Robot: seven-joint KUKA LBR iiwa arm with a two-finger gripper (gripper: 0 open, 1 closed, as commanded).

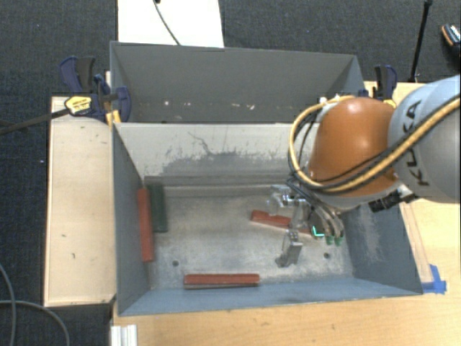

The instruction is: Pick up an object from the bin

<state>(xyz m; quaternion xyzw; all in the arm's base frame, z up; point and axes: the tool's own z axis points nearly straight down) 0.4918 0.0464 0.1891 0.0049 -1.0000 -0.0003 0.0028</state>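
My gripper (289,256) hangs low in the right half of the bin, under the arm's orange cover, its tip close to the floor. A short red-brown bar (268,220) lies flat just up and left of it, with its right end hidden behind the gripper body. The view does not show whether the two touch. A longer red-brown bar (221,280) lies along the front wall, down and left of the gripper.
Against the left wall a red-brown bar (146,224) and a dark green block (158,207) lie side by side. Bare floor stretches between them and the gripper. The arm and its cables cover the bin's right side.
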